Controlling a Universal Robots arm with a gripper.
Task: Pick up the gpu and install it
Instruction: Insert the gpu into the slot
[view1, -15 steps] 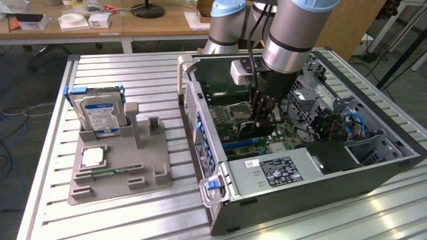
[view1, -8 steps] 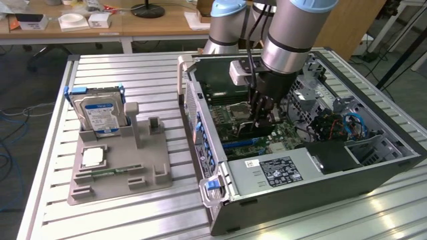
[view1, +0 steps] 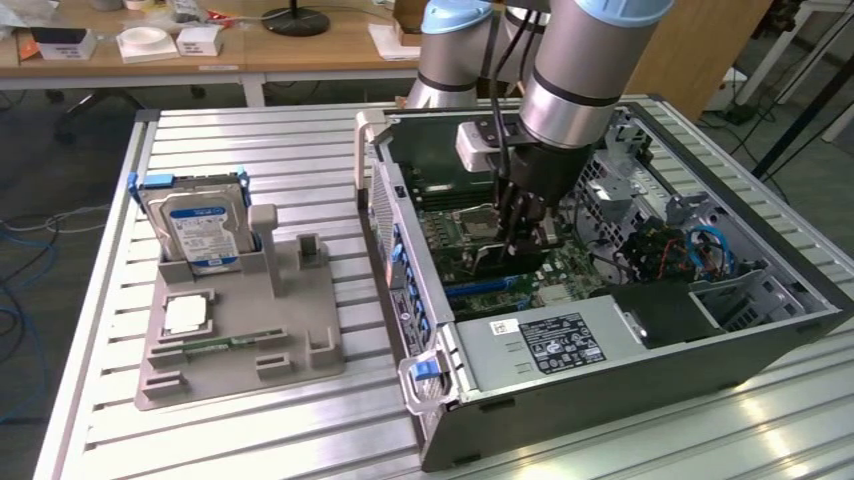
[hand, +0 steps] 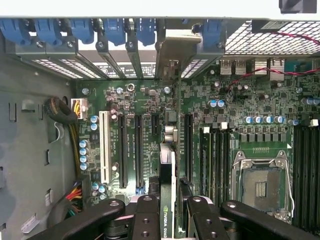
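Note:
The gpu (hand: 168, 165) is seen edge-on as a thin dark card with a green label, and its silver bracket (hand: 176, 42) reaches to the case's rear slot openings. My gripper (hand: 170, 220) is shut on it, one black finger on each side. The card stands upright just above the green motherboard (hand: 145, 100), between the long black expansion slots (hand: 138, 150). From the exterior view, the gripper (view1: 518, 240) reaches down into the open computer case (view1: 601, 400), with the gpu (view1: 497, 262) low over the board.
A grey holder tray (view1: 240, 350) lies on the table at the exterior view's left, carrying a silver hard drive (view1: 200, 225), a square processor chip (view1: 186, 315) and a green memory stick (view1: 214, 343). Inside the case sit the power supply (view1: 554, 345), cables (view1: 694, 250) and the processor socket (hand: 260, 185).

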